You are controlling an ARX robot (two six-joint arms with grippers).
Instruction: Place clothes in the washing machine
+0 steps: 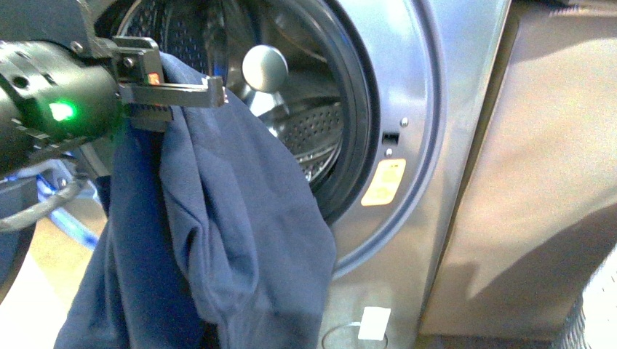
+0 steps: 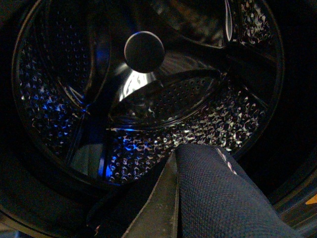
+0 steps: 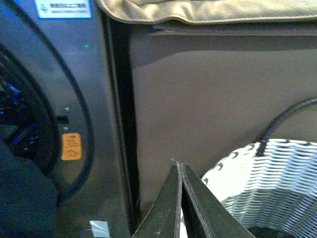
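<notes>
A dark navy garment of the clothes (image 1: 233,240) hangs limp from my left gripper (image 1: 218,91), which is shut on its upper edge right in front of the washing machine's (image 1: 436,109) open porthole. The cloth drapes down past the lower gasket. In the left wrist view the knit fabric (image 2: 223,198) lies against one finger (image 2: 163,198), and the perforated steel drum (image 2: 198,99) fills the picture behind it. My right gripper (image 3: 178,166) is shut on nothing, off to the machine's right beside a white woven basket (image 3: 267,178).
A plain grey-brown box (image 1: 538,182) stands against the machine's right side, with a beige folded cloth (image 3: 208,10) on top. A yellow warning sticker (image 1: 384,182) sits right of the gasket. A dark rope handle is fixed to the basket's rim.
</notes>
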